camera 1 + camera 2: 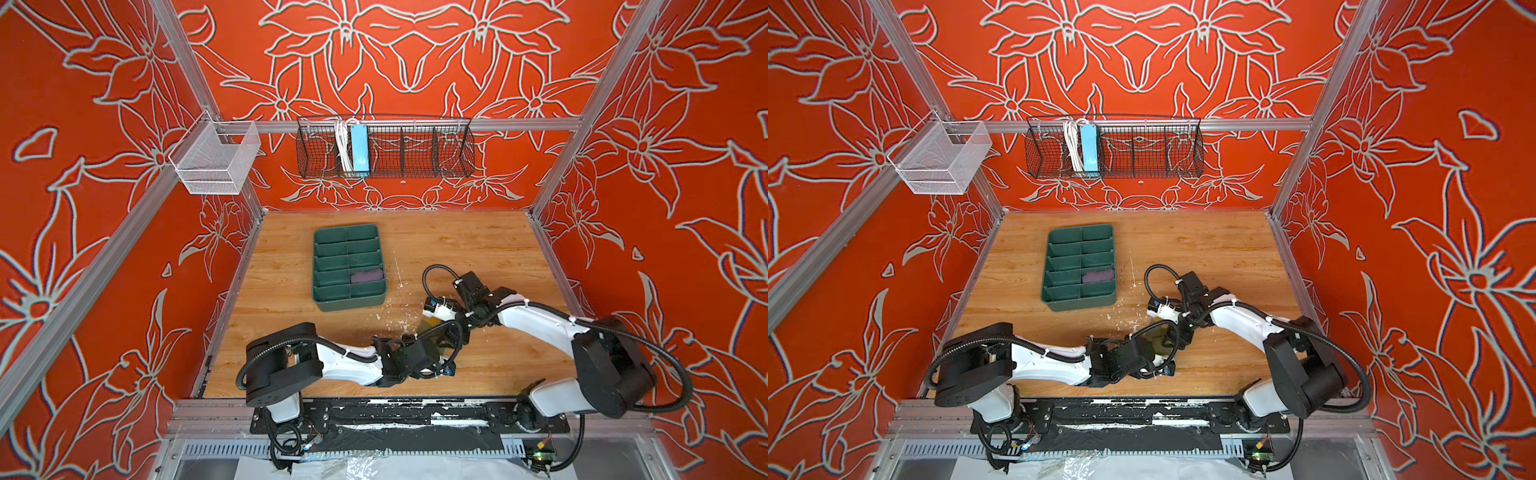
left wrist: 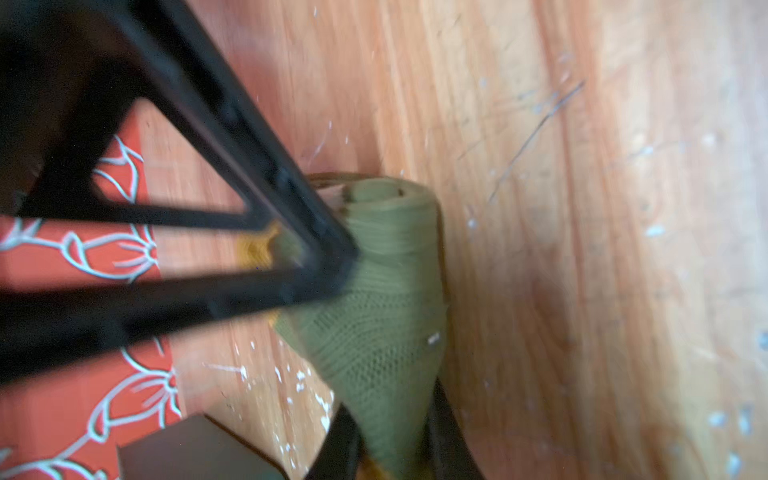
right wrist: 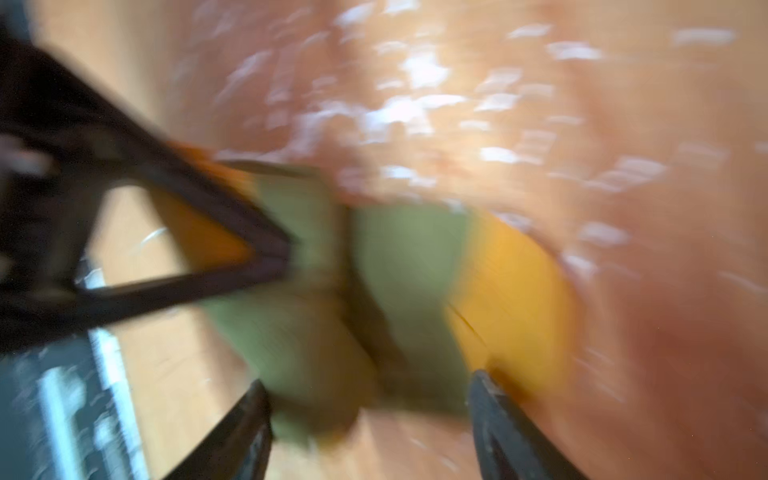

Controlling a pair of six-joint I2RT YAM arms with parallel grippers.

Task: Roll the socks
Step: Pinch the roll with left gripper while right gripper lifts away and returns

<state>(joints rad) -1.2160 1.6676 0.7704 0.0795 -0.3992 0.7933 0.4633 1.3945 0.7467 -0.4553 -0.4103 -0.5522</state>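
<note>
Left end effector (image 2: 390, 409) pinches olive sock (image 2: 390, 249); purple sock (image 1: 366, 275) sits in tray (image 1: 349, 303).

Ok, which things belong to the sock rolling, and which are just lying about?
Job: olive sock, pinched in the left hand; right hand, open; purple sock, in the green tray.
Lying about: white mesh basket; black wire basket holding a blue power strip and white cable.

I see purple sock (image 1: 366, 275) (image 1: 1098, 275) bunched in tray (image 1: 320, 266), right col, 2nd compartment from near end. Olive sock (image 2: 386, 291) (image 3: 407, 270) w/ mustard patches: part-rolled tube, other end narrowing, on table (image 1: 457, 249) front-center.
</note>
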